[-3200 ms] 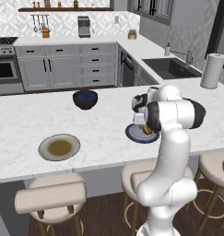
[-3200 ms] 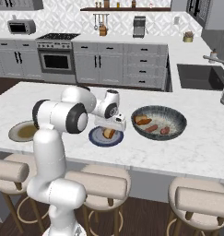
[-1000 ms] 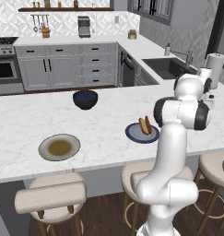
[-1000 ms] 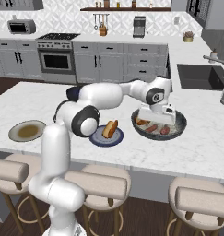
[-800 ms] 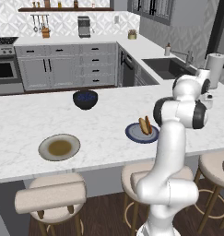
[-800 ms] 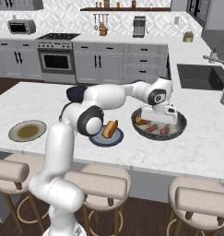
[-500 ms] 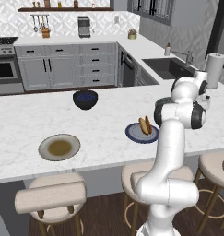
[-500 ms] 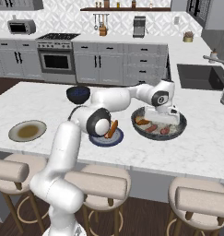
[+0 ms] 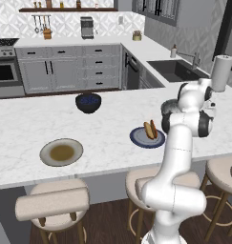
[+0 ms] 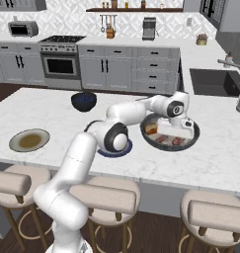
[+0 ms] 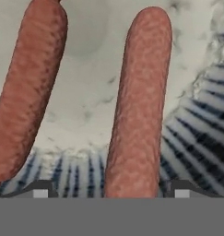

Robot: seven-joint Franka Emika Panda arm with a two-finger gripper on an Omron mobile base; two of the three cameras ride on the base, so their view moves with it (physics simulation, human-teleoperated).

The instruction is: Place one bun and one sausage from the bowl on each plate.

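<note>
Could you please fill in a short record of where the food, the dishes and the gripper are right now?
gripper: down inside the bowl, jaws open, one fingertip either side of a sausage
sausage: between the fingertips, lying in the bowl
second sausage: beside it in the bowl
bowl: on the counter, also holds a bun
blue plate: carries one bun, no sausage
beige plate: no bun, no sausage
dark blue bowl: farther back on the counter

Grey cabinets and a patterned wall behind a marble island, stools on seemingly dark wood floor.
</note>
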